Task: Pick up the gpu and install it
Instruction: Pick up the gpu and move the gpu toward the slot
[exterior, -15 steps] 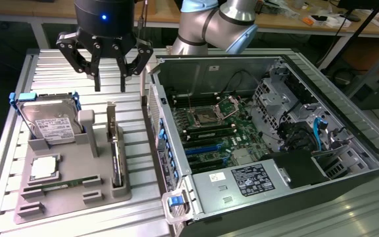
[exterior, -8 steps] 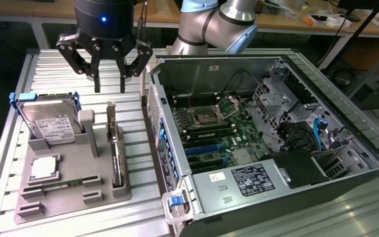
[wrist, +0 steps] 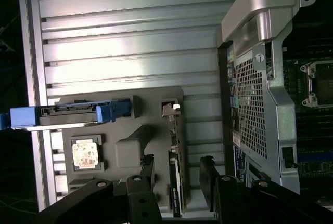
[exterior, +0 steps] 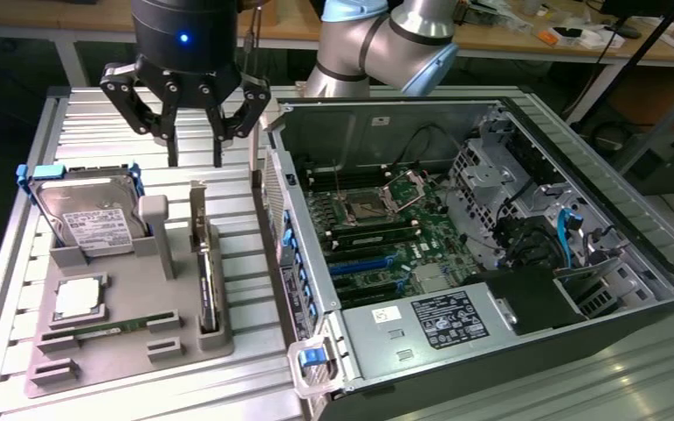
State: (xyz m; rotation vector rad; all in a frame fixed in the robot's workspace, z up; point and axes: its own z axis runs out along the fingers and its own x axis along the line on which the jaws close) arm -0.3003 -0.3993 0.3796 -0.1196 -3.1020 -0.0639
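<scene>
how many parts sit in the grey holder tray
4: hard drive standing at the far end, cpu flat in front of it, memory stick in the second-nearest slot, gpu on edge beside the computer case.

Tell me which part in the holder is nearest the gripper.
The gpu, the thin black card on edge, below the gripper; the blue-handled hard drive stands aside.

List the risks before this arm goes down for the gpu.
1. The gpu stands on edge, thin, in the grey holder; the open gripper above it could land a finger on its top edge instead of straddling it.
2. The computer case wall stands close beside the holder; the outer finger might clip it.
</scene>
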